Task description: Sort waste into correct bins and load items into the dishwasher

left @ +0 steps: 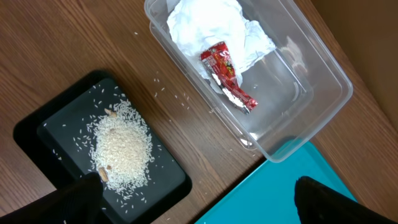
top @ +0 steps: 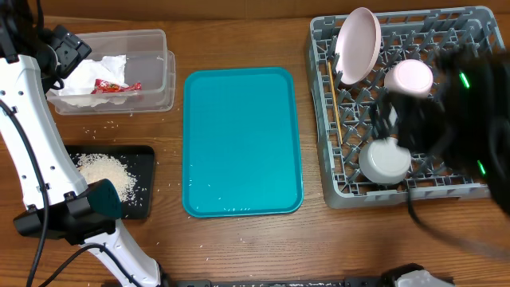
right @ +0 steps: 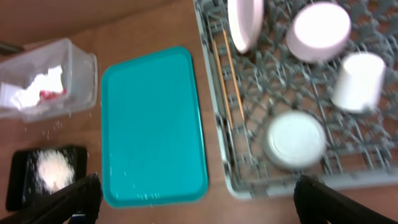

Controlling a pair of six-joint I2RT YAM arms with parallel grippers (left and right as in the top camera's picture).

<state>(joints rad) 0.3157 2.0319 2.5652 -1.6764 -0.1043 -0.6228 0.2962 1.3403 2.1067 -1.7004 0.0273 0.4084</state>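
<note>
With napkin [left: 211, 28] and wrapper [left: 227, 78] in the tub [left: 311, 81], rice [left: 121, 146] on the black tray [left: 37, 130], and plate [top: 357, 44], dish [top: 410, 77], bowl [top: 385, 159] and chopsticks [top: 335, 104] in the rack [top: 335, 183], I judge little remains, so left end effector [left: 196, 200] and right end effector [right: 199, 202] hang wide, empty.

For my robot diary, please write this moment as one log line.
napkin, red wrapper: in clear tub | rice: on black tray | plate, dish, cup, white bowl, chopsticks: in dish rack | left tool, right tool: open
</note>
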